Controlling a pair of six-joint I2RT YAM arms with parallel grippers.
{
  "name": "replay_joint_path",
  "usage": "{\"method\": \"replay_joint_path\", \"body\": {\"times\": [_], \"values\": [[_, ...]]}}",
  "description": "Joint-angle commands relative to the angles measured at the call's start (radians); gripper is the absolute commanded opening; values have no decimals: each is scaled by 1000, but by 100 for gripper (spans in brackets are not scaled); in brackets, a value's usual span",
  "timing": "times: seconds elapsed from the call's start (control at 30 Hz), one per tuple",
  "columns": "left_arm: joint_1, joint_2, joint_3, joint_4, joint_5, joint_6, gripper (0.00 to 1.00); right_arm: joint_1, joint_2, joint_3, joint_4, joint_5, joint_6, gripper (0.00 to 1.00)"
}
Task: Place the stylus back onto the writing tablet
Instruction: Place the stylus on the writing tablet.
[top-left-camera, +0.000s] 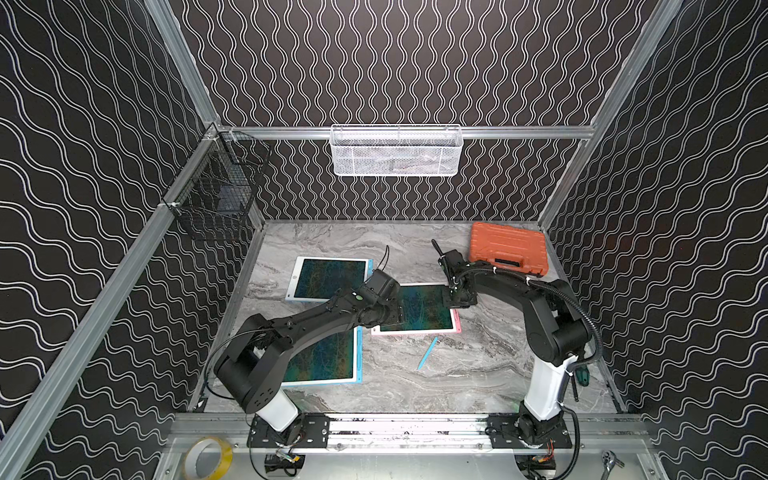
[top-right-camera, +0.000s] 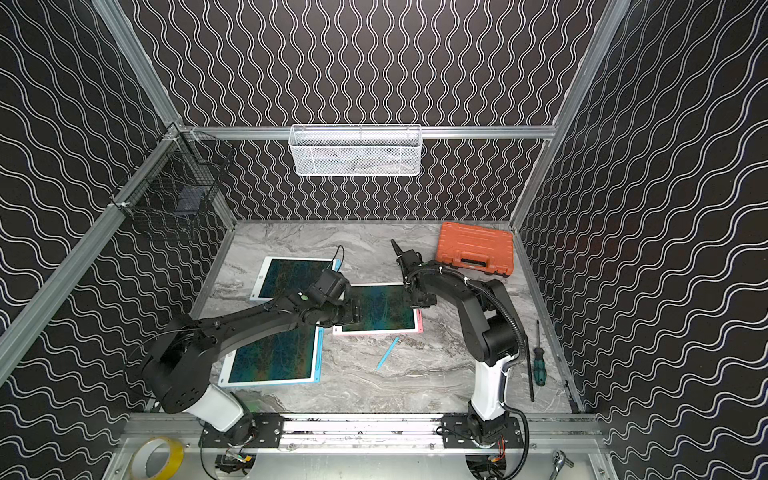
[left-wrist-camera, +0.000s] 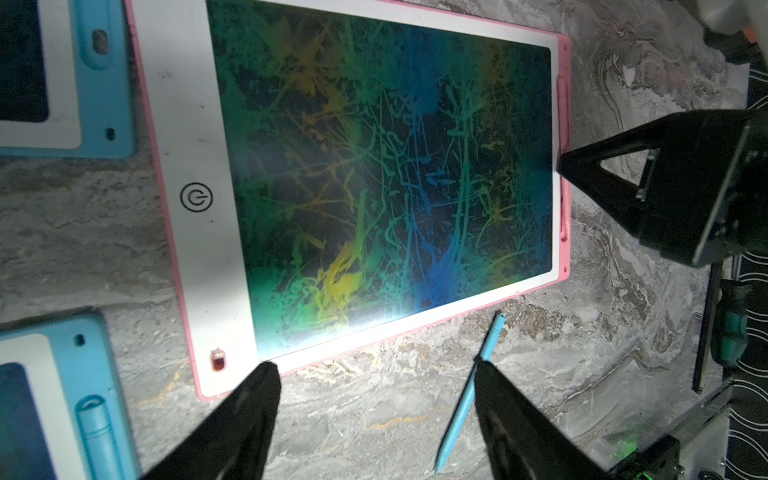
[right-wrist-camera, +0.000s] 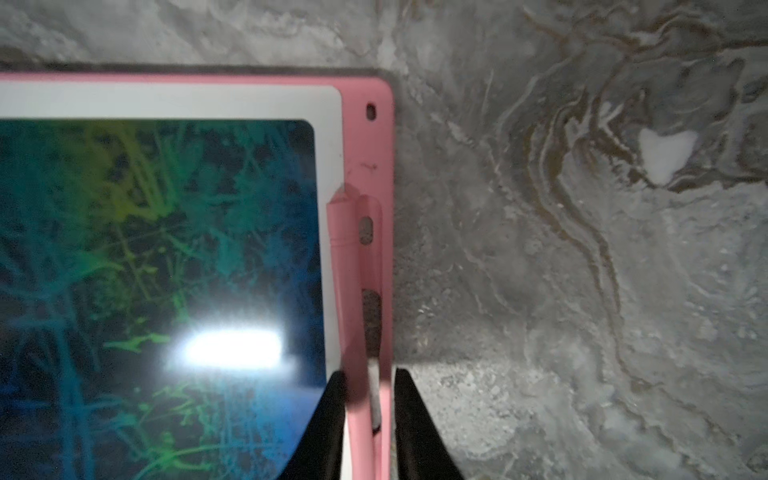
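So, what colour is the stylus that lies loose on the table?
Light blue. The stylus shows best in the left wrist view.

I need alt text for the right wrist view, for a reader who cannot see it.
A pink stylus lies along the pink side rim of a writing tablet, its middle between two black fingers that stand slightly apart. The tablet's dark screen shows green and blue scribbles and a bright glare; a grey marble table lies beside it.

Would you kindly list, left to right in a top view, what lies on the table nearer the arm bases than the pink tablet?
Blue-framed writing tablet → loose blue stylus → green-handled screwdriver.
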Motion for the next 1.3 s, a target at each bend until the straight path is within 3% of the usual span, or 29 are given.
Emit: {"method": "replay_joint_path", "body": {"times": [0.0,0.6,0.9,1.27], "values": [[2,0,7,34,2,6,78,1,-9,9,-16,4,18,24],[2,-7,6,32,-1,12,78,-9,-5,-23,-6,-6,31,23],[1,4,20,29,0,22,78,-52,-9,-32,7,-101,84,24],[2,21,42,40,10,26,78,-62,-16,-32,11,-125,90,30]]}}
